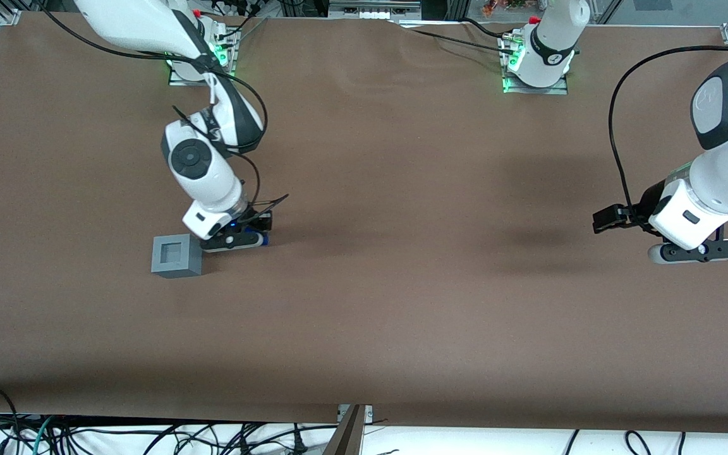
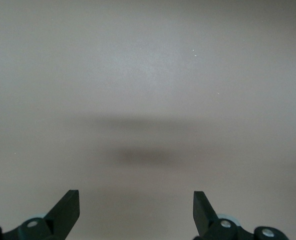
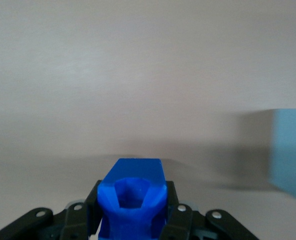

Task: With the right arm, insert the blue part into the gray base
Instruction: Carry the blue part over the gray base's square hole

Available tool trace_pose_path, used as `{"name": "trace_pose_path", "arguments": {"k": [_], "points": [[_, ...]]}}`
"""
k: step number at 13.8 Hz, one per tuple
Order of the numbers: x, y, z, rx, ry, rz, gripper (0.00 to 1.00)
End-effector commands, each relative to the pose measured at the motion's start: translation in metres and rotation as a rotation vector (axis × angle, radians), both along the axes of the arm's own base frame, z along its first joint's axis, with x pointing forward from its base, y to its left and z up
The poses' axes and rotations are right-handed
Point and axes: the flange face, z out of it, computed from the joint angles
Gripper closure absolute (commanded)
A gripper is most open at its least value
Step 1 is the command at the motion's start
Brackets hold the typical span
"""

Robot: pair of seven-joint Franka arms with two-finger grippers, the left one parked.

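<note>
The gray base [image 1: 177, 256], a light gray cube with a square recess in its top, stands on the brown table toward the working arm's end. Its pale edge [image 3: 290, 152] also shows in the right wrist view. My right arm's gripper [image 1: 237, 239] hangs low just beside the base, a little farther from the front camera, and is shut on the blue part [image 3: 132, 200]. The black fingers [image 3: 175, 212] press on both flanks of that bright blue block, whose hollow end faces the wrist camera. From the front only a sliver of the blue part [image 1: 263, 239] peeks out under the gripper.
The brown table cover [image 1: 402, 303] spreads wide around the base. The two arm mounts [image 1: 203, 63] sit at the table edge farthest from the front camera. Cables [image 1: 149, 436] hang below the near edge.
</note>
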Motion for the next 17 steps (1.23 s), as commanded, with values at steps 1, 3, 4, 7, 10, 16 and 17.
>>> {"name": "trace_pose_path", "arguments": {"k": [1, 3, 4, 7, 10, 16, 17], "points": [[0.029, -0.057, 0.054, -0.052, 0.032, 0.034, 0.82], [0.038, -0.109, 0.078, -0.017, 0.033, 0.026, 0.82], [0.042, -0.134, 0.082, -0.002, 0.031, 0.03, 0.82], [0.049, -0.186, 0.075, 0.031, 0.041, -0.03, 0.82], [0.051, -0.203, 0.063, 0.028, 0.05, -0.052, 0.82], [0.054, -0.192, 0.054, 0.03, 0.038, -0.04, 0.82], [0.055, -0.19, 0.052, 0.029, 0.032, -0.037, 0.82]]}}
